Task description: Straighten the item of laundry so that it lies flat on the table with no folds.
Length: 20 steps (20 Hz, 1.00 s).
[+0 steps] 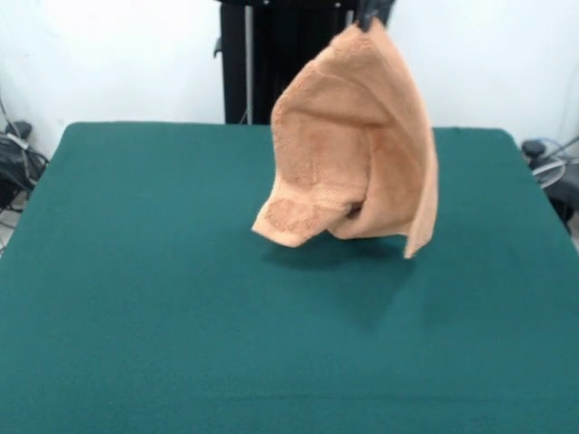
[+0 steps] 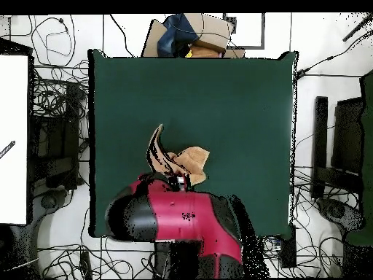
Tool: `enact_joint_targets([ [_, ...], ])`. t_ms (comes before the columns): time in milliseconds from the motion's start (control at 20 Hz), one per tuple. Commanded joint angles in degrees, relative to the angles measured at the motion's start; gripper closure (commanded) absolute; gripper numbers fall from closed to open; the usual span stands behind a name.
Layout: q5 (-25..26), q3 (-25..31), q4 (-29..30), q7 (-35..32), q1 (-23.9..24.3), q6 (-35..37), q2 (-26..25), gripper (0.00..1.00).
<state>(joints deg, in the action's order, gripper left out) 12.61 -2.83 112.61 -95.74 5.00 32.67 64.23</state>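
We see the towel (image 1: 357,145) hanging in the air above the bench (image 1: 136,271), held up by its top corner at the upper edge of the front view. Just the dark tips of the gripper (image 1: 366,20) show there, pinched on that corner; the jaws are closed on the cloth, as far as we can make out. The towel drapes down in a cone-like shape, folded over itself, with one flap curling toward the left of the front view and a long edge hanging down on the right. A woven band shows near the lower left flap. The lowest parts look clear of the green surface, with a shadow under them; we cannot tell if any edge touches.

In the overhead view the towel (image 2: 191,162) shows as a small bunched peach shape over the bench (image 2: 240,95), near the robot's side, roughly mid-width. The red and black arm (image 2: 178,219) reaches in from the bottom and covers part of the cloth. We note cardboard boxes (image 2: 197,33) beyond the far bench edge and cables (image 2: 51,102) on the floor around it.
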Motion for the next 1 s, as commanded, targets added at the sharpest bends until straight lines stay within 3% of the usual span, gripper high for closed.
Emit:
enact_joint_targets([
  [50,-2.54,2.98,4.55,1.50,7.25,2.85,1.40,1.00],
  [500,-5.51,8.18,-2.37,14.05,17.54,19.86,7.08,1.00],
  [1000,-4.62,14.15,-7.38,23.07,26.22,27.01,8.66,1.00],
])
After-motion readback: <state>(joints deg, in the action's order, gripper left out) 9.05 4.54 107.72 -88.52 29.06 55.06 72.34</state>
